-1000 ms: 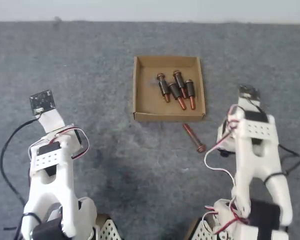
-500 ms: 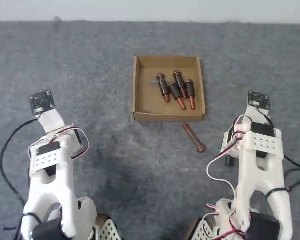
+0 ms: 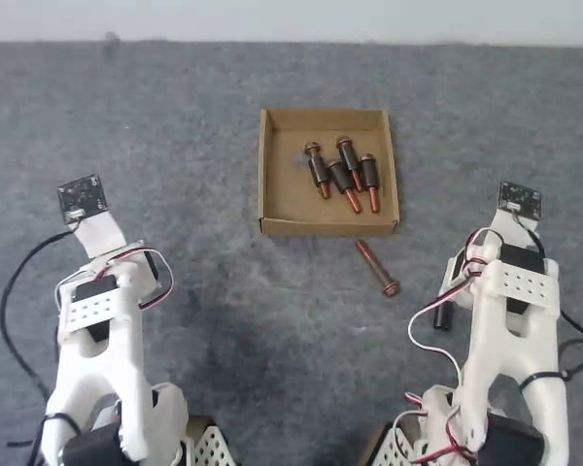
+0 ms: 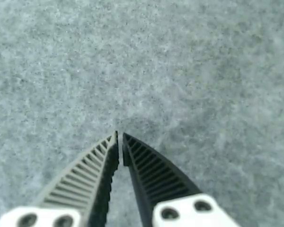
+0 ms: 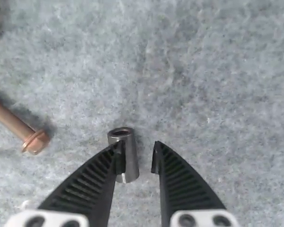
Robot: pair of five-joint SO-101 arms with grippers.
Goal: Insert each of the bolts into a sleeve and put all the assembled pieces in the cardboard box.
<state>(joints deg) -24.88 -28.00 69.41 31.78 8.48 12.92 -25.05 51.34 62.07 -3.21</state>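
Inside the cardboard box (image 3: 268, 175), finished pieces (image 3: 345, 175) are lying; one bare bolt (image 3: 377, 267) is waiting just beside it; we are holding our right pincer (image 5: 137, 144) part open above a loose sleeve (image 5: 123, 156); our left pincer (image 4: 119, 135) is hanging pressed together.

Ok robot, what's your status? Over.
Left gripper shut, over carpet. Right gripper part open above the sleeve. Bolt loose beside the cardboard box. Nothing blocking.

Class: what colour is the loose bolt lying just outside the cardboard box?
The bolt is coppery brown, clearest in the high view.
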